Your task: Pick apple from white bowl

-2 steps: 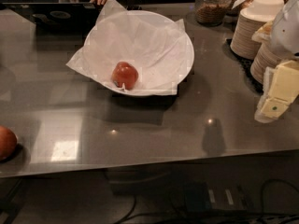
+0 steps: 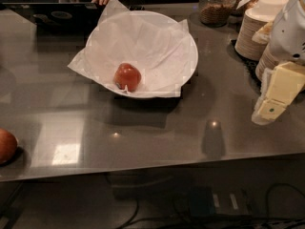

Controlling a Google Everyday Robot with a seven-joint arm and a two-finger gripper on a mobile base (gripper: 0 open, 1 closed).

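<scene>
The red apple [image 2: 127,76] lies in the front left part of the white bowl [image 2: 189,44], on the crumpled white paper [image 2: 143,37] that lines it. The bowl stands at the back middle of the grey counter [image 2: 157,128]. My gripper [image 2: 276,97] hangs at the right edge of the view, above the counter. It is well to the right of the bowl and a little nearer than it. It touches nothing that I can see.
An orange-brown round fruit [image 2: 6,146] lies at the left edge near the counter's front. Stacks of small paper bowls [image 2: 255,25] and a glass jar [image 2: 217,5] stand at the back right. A person's hand [image 2: 100,0] and a dark laptop [image 2: 57,15] are at the back left.
</scene>
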